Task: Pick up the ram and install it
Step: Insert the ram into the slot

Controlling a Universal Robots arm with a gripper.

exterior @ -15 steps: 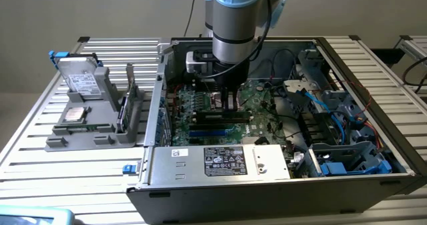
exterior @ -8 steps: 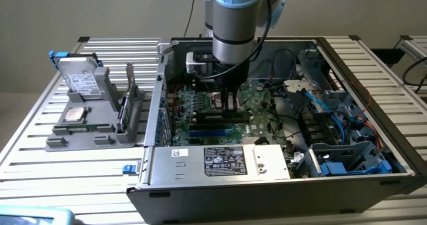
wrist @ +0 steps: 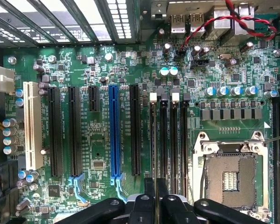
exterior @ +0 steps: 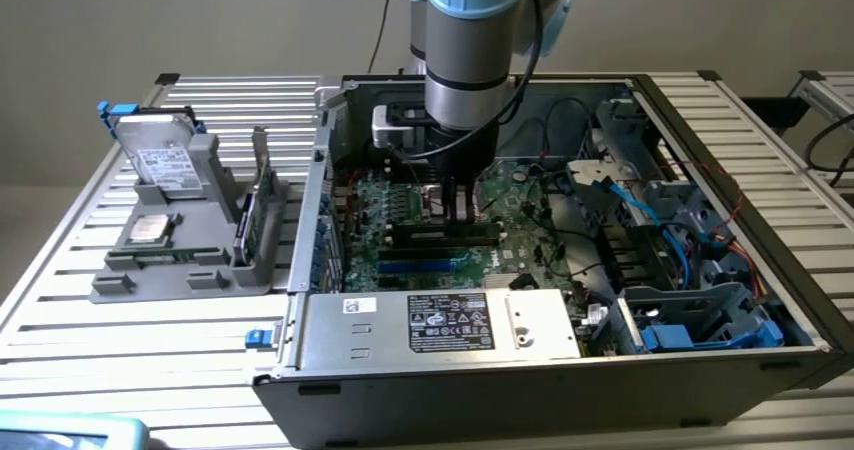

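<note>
Pinching the ram point(wrist: 155, 154) edge-on between closed fingers point(wrist: 149, 198), the gripper point(wrist: 156, 191) hangs low inside the open computer case point(exterior: 534, 395). The stick runs out from the fingertips along the memory slot, whose white latch point(wrist: 153, 97) lies beyond its far end. Whether the stick's lower edge has met the slot cannot be told. Seating it well looks to call for a stick held square to the slot and a straight, even push, sparing the motherboard point(wrist: 130, 65) any twist.
</note>
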